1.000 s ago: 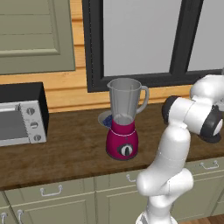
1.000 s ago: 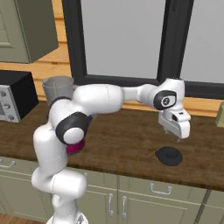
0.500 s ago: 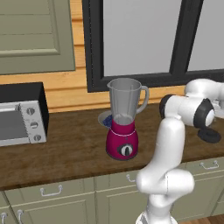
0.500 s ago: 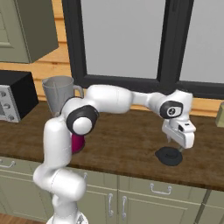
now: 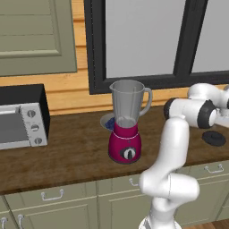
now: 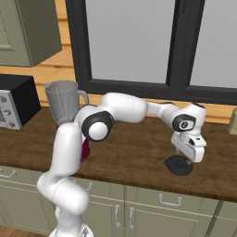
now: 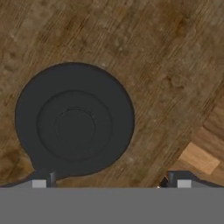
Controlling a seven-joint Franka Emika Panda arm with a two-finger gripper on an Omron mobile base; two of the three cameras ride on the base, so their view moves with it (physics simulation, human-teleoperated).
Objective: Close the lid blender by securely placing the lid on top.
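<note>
The black lid lies flat on the wooden counter, seen from directly above in the hand view. The gripper hangs just over it, jaws spread wide, empty. The left base view shows the magenta blender standing uncovered, well apart.

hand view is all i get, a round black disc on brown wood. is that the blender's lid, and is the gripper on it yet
Observer: Yes, the small round black lid lies flat on the dark wooden counter; the open two-finger gripper hangs just above it.
Operator: where's the blender
Observer: The blender with the magenta base and clear grey jar stands far along the counter, back at the arm's base.
Operator: jar mouth free
Observer: Yes, it is uncovered.
</note>
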